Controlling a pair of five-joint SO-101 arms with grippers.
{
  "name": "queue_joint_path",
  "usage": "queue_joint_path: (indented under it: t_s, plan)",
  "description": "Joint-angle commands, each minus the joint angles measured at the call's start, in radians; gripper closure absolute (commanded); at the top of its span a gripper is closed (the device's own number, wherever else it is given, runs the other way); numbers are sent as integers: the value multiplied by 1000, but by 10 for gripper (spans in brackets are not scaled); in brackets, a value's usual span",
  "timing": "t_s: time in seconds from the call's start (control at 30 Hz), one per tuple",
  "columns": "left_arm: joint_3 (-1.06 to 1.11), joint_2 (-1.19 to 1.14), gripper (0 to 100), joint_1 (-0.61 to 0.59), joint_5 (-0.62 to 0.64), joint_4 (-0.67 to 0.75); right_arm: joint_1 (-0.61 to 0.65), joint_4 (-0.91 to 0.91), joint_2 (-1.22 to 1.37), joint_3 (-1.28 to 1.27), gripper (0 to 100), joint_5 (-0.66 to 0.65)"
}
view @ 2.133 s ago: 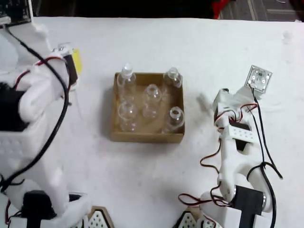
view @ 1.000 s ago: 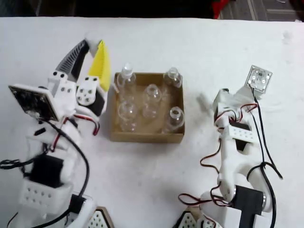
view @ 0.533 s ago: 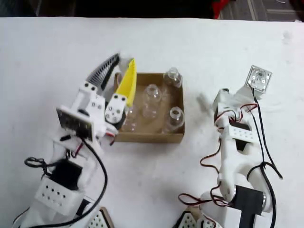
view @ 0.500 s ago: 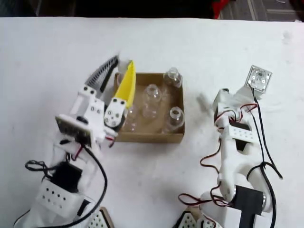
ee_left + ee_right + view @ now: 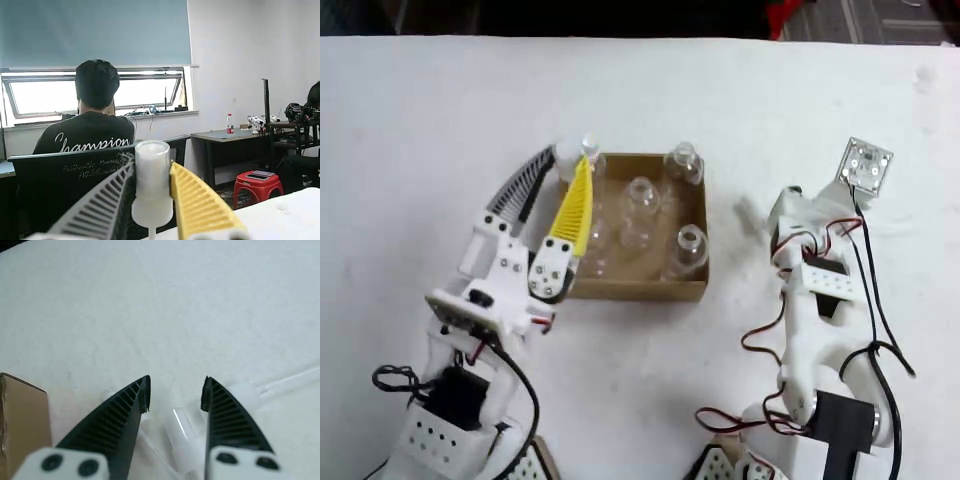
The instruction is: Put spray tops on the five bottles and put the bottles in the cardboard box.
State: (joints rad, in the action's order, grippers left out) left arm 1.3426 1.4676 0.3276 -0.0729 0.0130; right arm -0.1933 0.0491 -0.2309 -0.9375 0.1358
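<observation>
Spray top (image 5: 152, 182) is pinched between the left gripper's (image 5: 571, 157) jaws over the far-left corner of the cardboard box (image 5: 630, 291), which holds five clear bottles (image 5: 640, 200). The right gripper (image 5: 175, 392) hangs spread above loose spray tops (image 5: 181, 432) lying on the table (image 5: 720, 90).

bottles (image 5: 640, 203): clear glossy plastic | cardboard box (image 5: 630, 289): matt | table cloth (image 5: 740, 100): rough | spray top (image 5: 152, 180): smooth plastic
</observation>
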Motion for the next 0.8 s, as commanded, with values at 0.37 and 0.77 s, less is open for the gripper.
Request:
queue_joint_path:
  t_s: [0.37,0.77]
  plan:
    - [-5,18,980,-10,2,-66,8,-24,-2,8,850,-14]
    - [153,18,980,-19,74,38,8,-24,-2,8,850,-14]
